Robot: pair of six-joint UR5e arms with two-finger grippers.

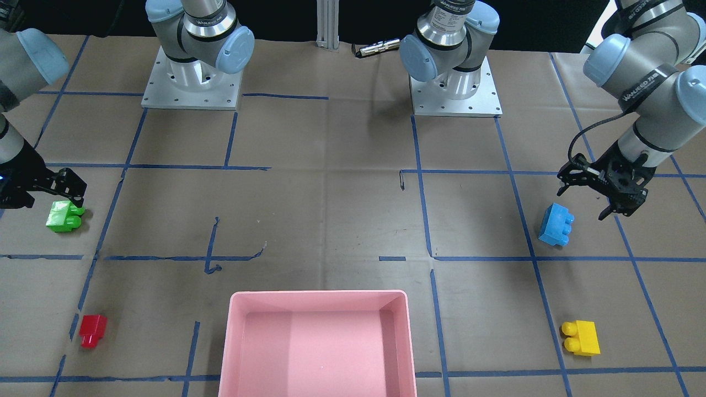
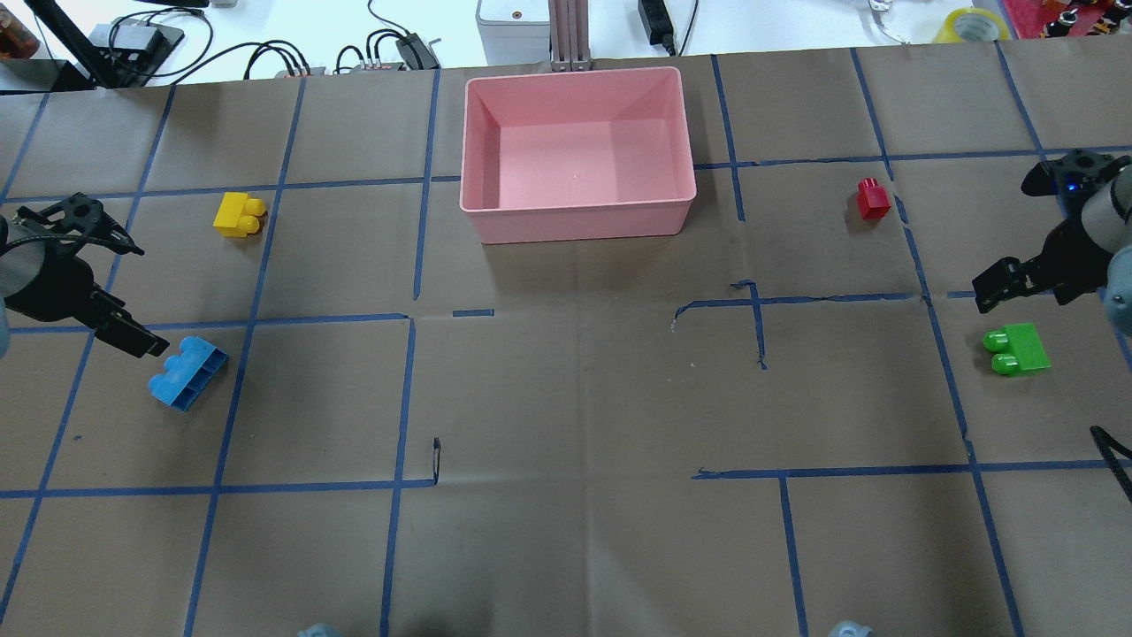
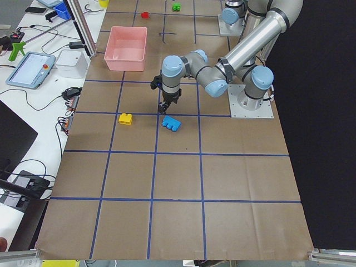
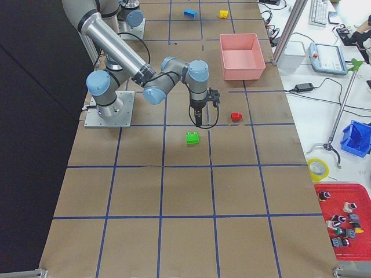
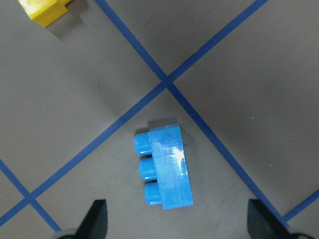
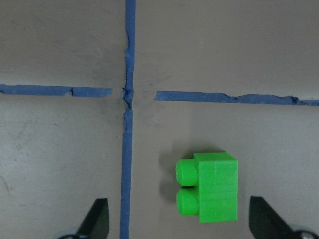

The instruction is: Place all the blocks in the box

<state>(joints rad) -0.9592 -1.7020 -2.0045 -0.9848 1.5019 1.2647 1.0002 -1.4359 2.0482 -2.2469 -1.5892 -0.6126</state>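
Pink box (image 2: 575, 221) empty: no step is done. Blue block (image 2: 187, 373), green block (image 2: 1017, 349), red block (image 2: 872, 198) and yellow block (image 2: 238, 214) lie on the table (image 2: 566, 398) (four left). Left claw (image 5: 178, 224), spread and empty, hangs over the blue block; right claw (image 6: 179, 225), likewise, over the green block.
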